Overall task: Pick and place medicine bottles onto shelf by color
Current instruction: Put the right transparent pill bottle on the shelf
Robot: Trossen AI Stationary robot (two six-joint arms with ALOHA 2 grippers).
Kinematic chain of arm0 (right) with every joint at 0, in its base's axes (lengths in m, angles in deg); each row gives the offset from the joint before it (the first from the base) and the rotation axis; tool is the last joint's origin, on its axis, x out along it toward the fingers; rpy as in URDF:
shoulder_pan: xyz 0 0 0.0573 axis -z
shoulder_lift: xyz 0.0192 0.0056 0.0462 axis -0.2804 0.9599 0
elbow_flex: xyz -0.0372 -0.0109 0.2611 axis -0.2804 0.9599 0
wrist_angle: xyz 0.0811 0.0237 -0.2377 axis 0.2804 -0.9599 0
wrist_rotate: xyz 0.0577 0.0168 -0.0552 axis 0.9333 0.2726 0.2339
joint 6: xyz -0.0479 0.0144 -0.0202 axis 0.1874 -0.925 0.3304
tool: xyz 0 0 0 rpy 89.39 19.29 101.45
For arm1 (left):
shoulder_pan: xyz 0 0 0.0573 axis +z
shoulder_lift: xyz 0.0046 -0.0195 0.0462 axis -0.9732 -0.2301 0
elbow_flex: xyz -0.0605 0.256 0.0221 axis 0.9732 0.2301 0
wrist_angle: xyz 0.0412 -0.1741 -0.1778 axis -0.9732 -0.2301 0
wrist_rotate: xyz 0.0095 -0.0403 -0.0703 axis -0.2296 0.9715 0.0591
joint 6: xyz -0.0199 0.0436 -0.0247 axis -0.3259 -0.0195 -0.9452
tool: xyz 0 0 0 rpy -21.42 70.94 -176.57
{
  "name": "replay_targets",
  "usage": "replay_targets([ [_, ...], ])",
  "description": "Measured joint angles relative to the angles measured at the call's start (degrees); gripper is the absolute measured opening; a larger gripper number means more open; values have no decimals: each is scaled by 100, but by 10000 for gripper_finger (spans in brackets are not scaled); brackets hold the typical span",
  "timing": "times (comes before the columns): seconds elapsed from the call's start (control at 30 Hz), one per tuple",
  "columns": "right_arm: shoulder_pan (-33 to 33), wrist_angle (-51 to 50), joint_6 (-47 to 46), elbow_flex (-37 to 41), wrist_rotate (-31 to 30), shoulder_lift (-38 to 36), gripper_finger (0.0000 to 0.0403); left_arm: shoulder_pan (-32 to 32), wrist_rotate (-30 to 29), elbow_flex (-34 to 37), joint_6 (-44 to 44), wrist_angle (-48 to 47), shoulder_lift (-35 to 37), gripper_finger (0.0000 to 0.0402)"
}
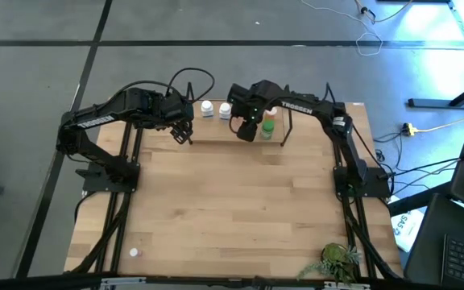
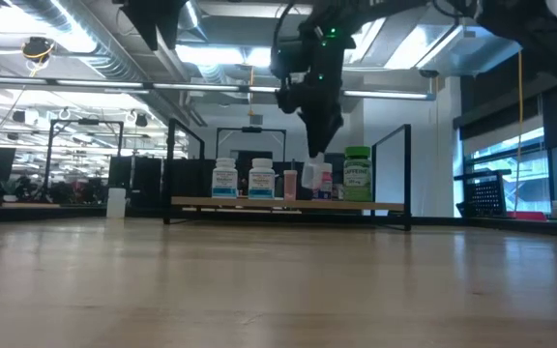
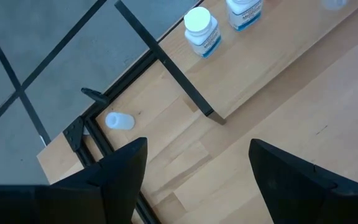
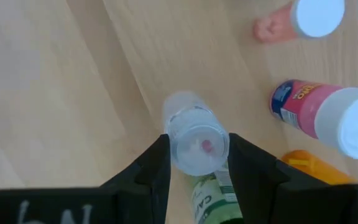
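My right gripper has its two dark fingers closed on a small clear plastic bottle with a pale cap, pinched from both sides; in the right wrist view the cap faces straight up at the camera, so I judge its long axis runs roughly vertical, in line with the gripper's reach. In the low view the bottle hangs from the fingertips just over the light wood shelf with black wire uprights at the table's far edge. Directly below the fingers lies bare board; close beside that gap stand a pink bottle with a white cap, an orange bottle and a pale pink bottle with a white cap, and under the fingers I can make out a green-labelled bottle; how near it stands to the held bottle I cannot tell.

The placement turns on going straight down along that axis, I think, since any sideways drift risks nudging those neighbours.

My left gripper waits with fingers spread wide and empty near the shelf's left end; two white bottles with blue labels stand there, and a small white bottle stands upright on the tabletop left of the shelf; the left arm is the nearer for that one.
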Motion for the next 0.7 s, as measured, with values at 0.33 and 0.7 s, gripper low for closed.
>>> replay_targets([
  [0.33,0,-50,-4,4,-251,77,138,0,0,0,2,-2,0,276],
  [0.7,0,-78,149,2,-248,167,138,0,0,0,0,-2,0,276],
])
